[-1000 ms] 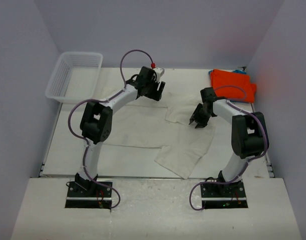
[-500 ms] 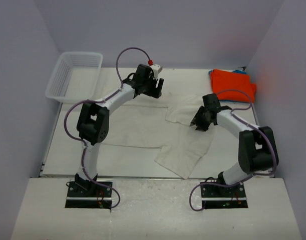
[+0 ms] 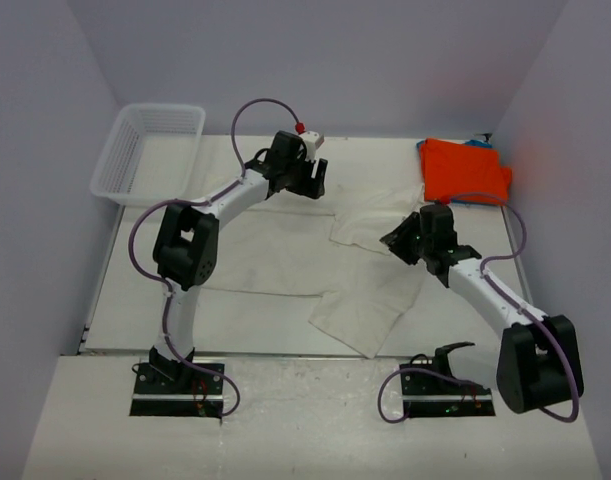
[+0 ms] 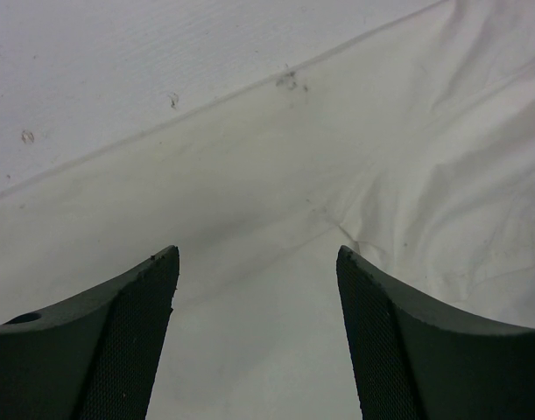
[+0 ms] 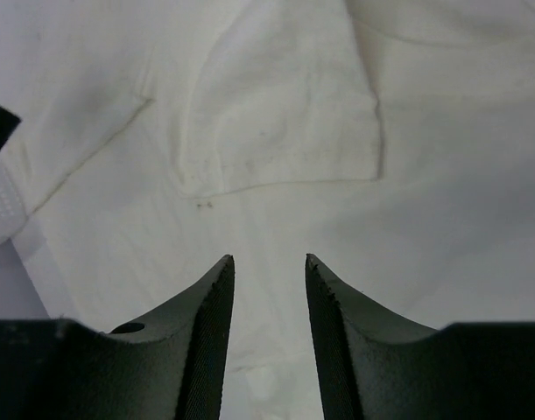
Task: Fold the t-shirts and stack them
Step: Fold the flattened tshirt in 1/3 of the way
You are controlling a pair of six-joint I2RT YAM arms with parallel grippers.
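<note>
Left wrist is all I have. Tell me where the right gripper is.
Observer: The right gripper hovers over the right part of the cream shirt, jaws apart, nothing between them.
Operator: Now give me the other shirts.
Observer: An orange shirt lies in the far right corner, apart from the cream one.
Operator: Report what is on the far left.
Observer: A white basket sits in the far left corner, beyond the left gripper.
</note>
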